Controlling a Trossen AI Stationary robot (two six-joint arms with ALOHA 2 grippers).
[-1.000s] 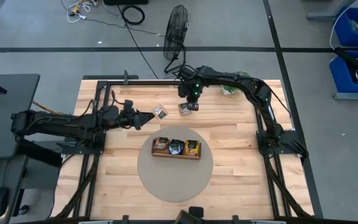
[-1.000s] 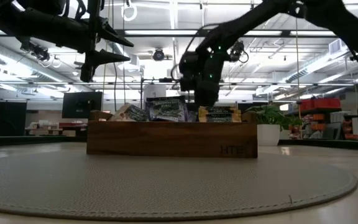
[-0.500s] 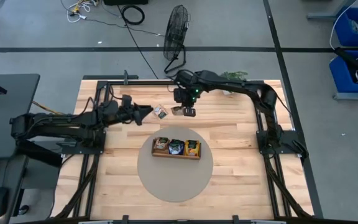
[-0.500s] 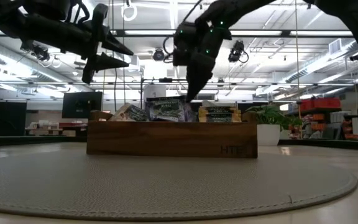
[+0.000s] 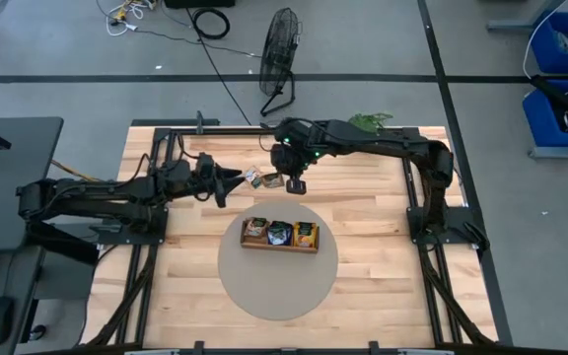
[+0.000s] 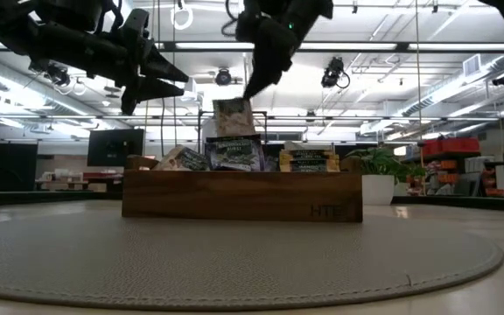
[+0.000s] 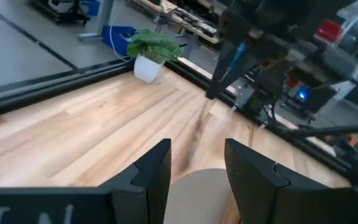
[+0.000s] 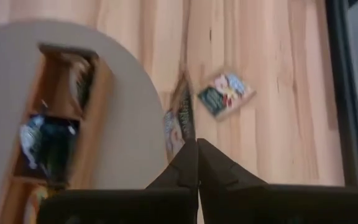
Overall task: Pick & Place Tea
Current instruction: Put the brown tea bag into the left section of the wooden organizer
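Note:
My right gripper [image 5: 294,183] hangs above the table's far middle, shut on a white-and-brown tea packet [image 6: 233,116]. A second tea packet [image 5: 255,177] lies flat on the wood between the two grippers, and the right wrist view shows this loose packet [image 8: 225,94] too. My left gripper [image 5: 235,179] stands open and level just left of it, nothing between its fingers [image 7: 157,171]. The brown wooden tray [image 5: 280,234] holds more tea packets in its compartments and rests on a round grey mat [image 5: 264,286]. My right gripper pinches the packet's upper edge [image 6: 243,101] between its two shut fingers. The fingers slant down from above. The packet hangs below them, clear of the table, and shows edge-on [image 8: 180,124] in the wrist view.
A small potted plant [image 5: 368,120] stands at the table's far edge, right of the middle. A black frame [image 5: 166,133] runs round the table. A floor fan [image 5: 282,39] stands beyond the far edge. Bare wood lies left and right of the mat.
My right gripper has risen and swung toward the table's left and near side, toward the tray. It has stayed shut and carried the packet up off the wood, and the packet now hangs free. My left gripper has rolled about its own axis and otherwise kept its place.

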